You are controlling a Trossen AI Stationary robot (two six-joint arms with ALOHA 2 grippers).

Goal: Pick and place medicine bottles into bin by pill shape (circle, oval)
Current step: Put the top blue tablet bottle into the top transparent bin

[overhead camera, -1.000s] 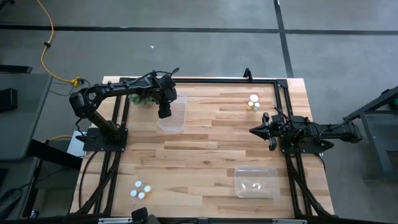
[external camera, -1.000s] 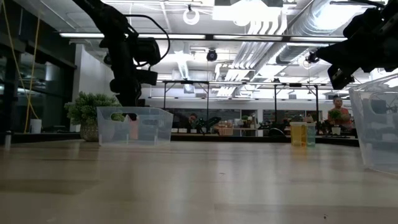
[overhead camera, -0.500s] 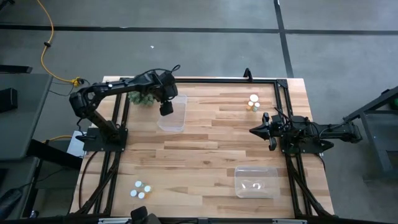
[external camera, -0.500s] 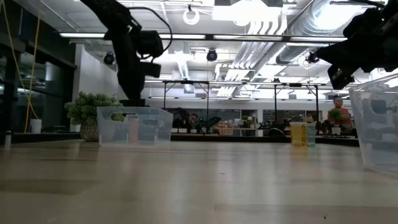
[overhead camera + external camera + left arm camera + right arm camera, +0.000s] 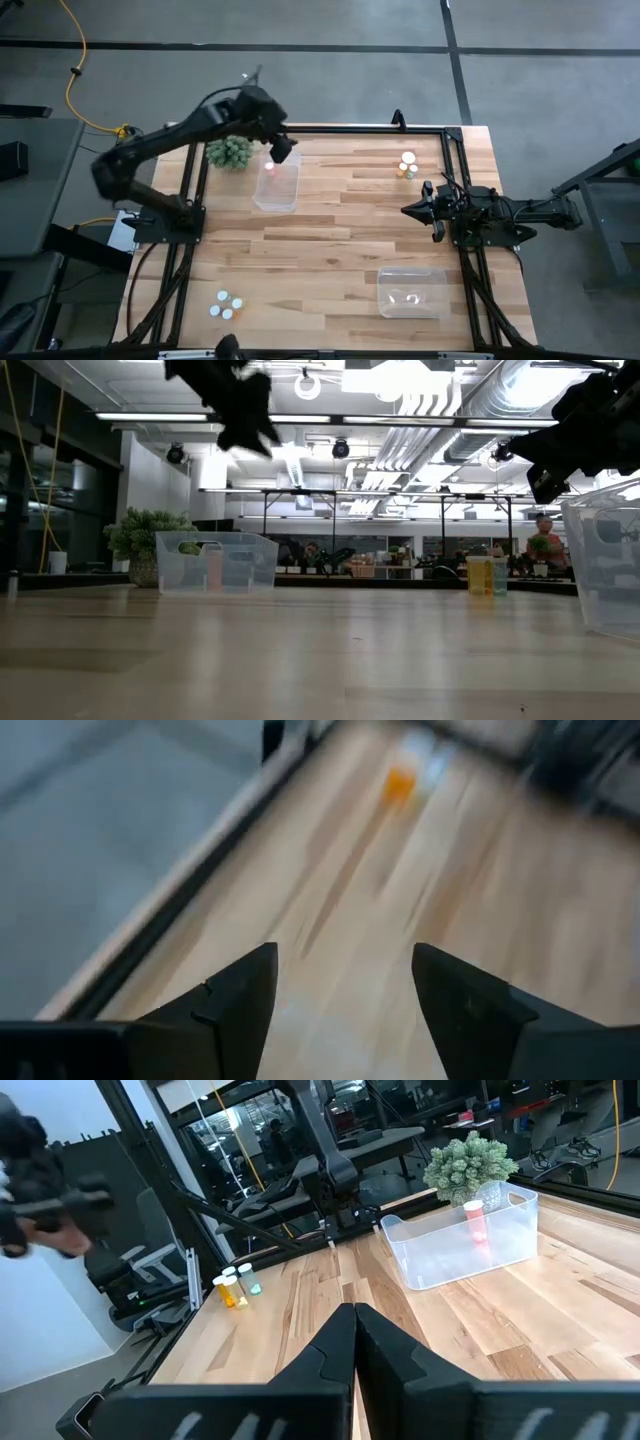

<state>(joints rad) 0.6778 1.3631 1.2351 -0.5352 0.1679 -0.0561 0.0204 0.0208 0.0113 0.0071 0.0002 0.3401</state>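
Standing upright in the clear bin (image 5: 277, 188), a reddish bottle (image 5: 269, 167) shows below the empty, spread left gripper (image 5: 282, 150); label unreadable.

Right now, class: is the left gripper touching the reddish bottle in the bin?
Apart. The low view shows the left gripper raised high above the reddish bottle in the bin.

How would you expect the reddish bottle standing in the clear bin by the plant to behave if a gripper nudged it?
The reddish bottle stands upright and looks tall for its narrow base, so a nudge near the cap would probably tip it. Its round body suggests it would then roll, though the walls of the clear bin should stop it. It looks small, so it is likely light.
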